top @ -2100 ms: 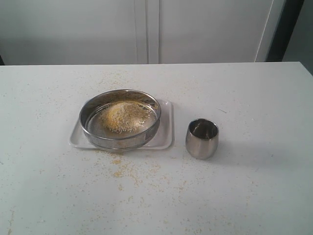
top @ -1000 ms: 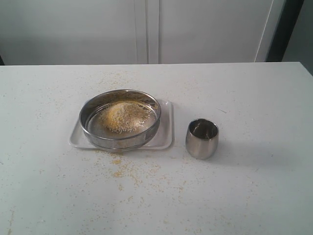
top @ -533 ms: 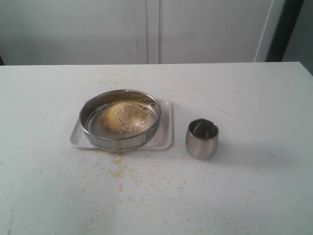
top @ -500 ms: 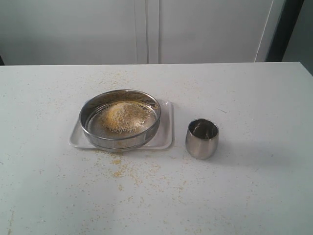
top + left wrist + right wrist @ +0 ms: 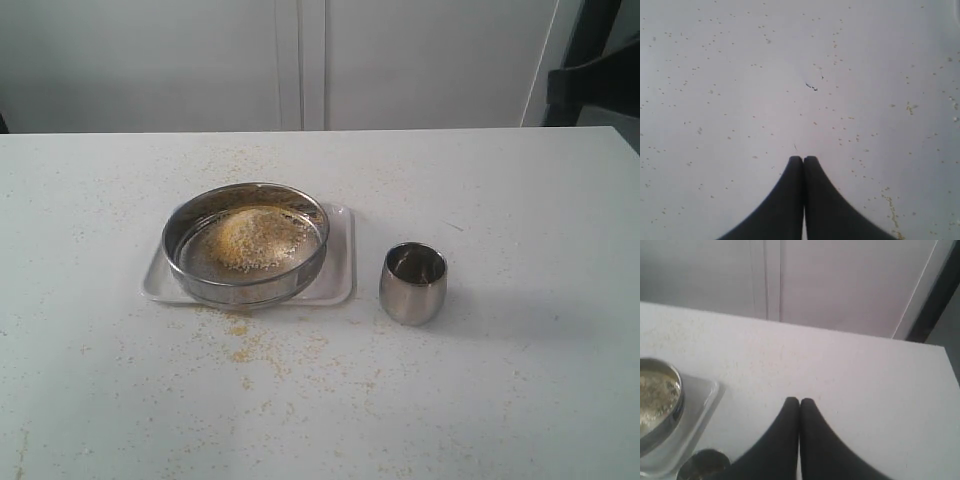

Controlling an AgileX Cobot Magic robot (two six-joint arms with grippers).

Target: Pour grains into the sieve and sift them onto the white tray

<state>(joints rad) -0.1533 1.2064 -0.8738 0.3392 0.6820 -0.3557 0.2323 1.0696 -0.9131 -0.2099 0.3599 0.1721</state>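
Note:
The sieve (image 5: pixel 246 243) sits on the white tray (image 5: pixel 340 268) at the table's middle left, holding a heap of yellow and whitish grains (image 5: pixel 255 236). In the right wrist view the sieve (image 5: pixel 662 405), its grains (image 5: pixel 655 392) and the tray (image 5: pixel 697 407) show at one edge. My right gripper (image 5: pixel 800 401) is shut with nothing in it, above bare table and apart from the sieve. My left gripper (image 5: pixel 803 159) is shut and empty over grain-speckled table. Only my right gripper's fingers show in the exterior view.
A small steel cup (image 5: pixel 412 283) stands right of the tray; it also shows as the cup (image 5: pixel 704 464) beside my right fingers. Spilled grains (image 5: pixel 250 345) lie in front of the tray. A dark arm part (image 5: pixel 600 85) shows at the far right edge.
A dark arm part has come into the exterior view at the upper right. The sieve, tray and cup have not moved.

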